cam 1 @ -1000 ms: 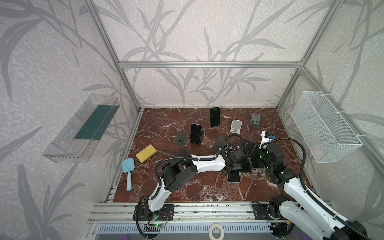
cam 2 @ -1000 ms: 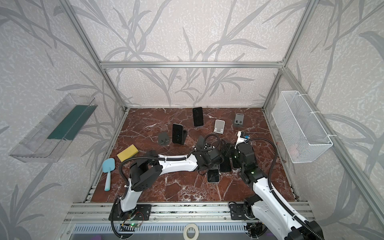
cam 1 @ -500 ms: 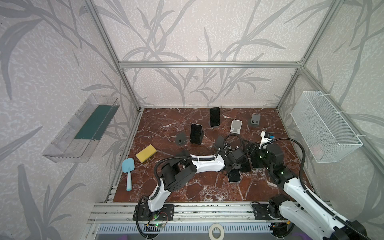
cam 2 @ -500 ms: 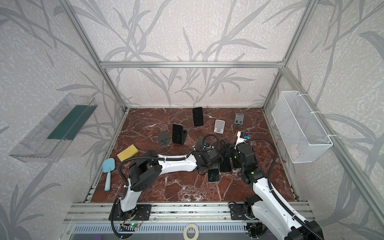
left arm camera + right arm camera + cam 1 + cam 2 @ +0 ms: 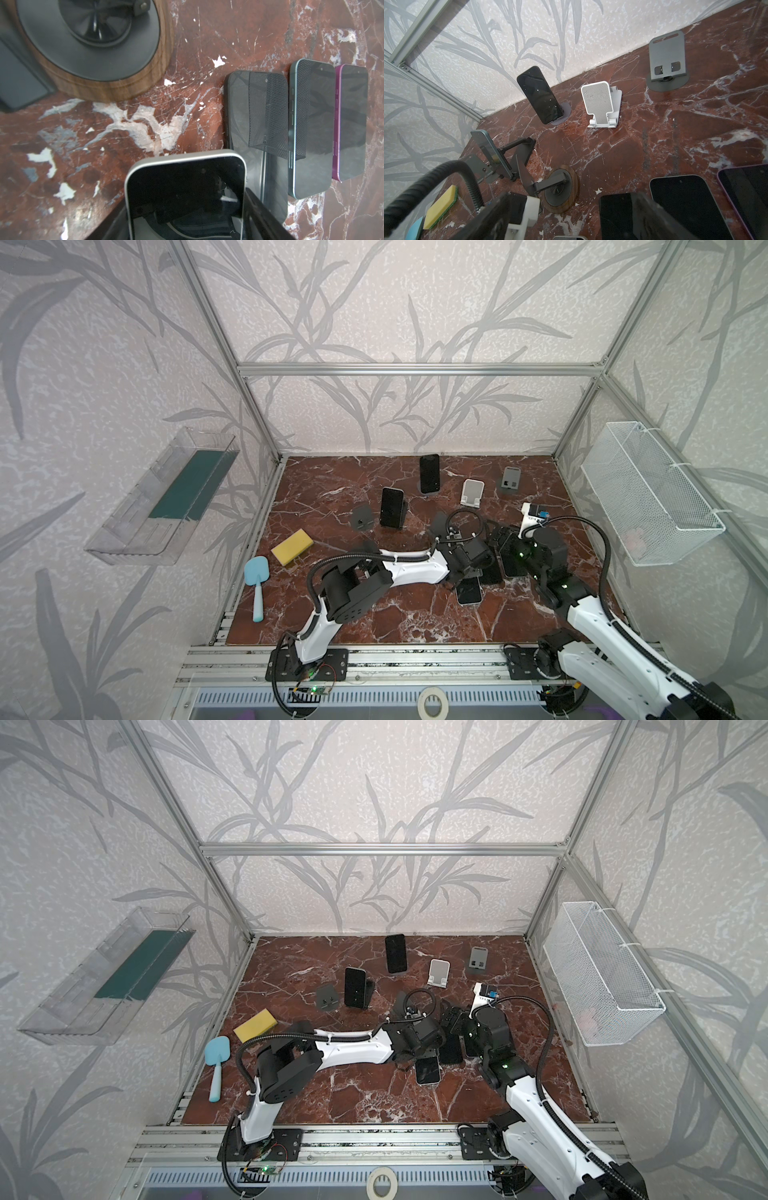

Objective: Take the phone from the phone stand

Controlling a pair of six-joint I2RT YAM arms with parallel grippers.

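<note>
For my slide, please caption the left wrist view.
White-rimmed phone in the grip, three flat phones beside it on the red marble table, wood-rimmed stand base nearby.

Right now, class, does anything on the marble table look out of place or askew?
The white-edged phone, held by the left gripper, sits out of line with the row of three flat phones beside it. Nothing looks spilled or broken.

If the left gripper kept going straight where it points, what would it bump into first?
Probably the bare marble table: the left gripper points down at it, and the white-edged phone in its jaws would likely touch first. The wooden stand base sits off to one side.
</note>
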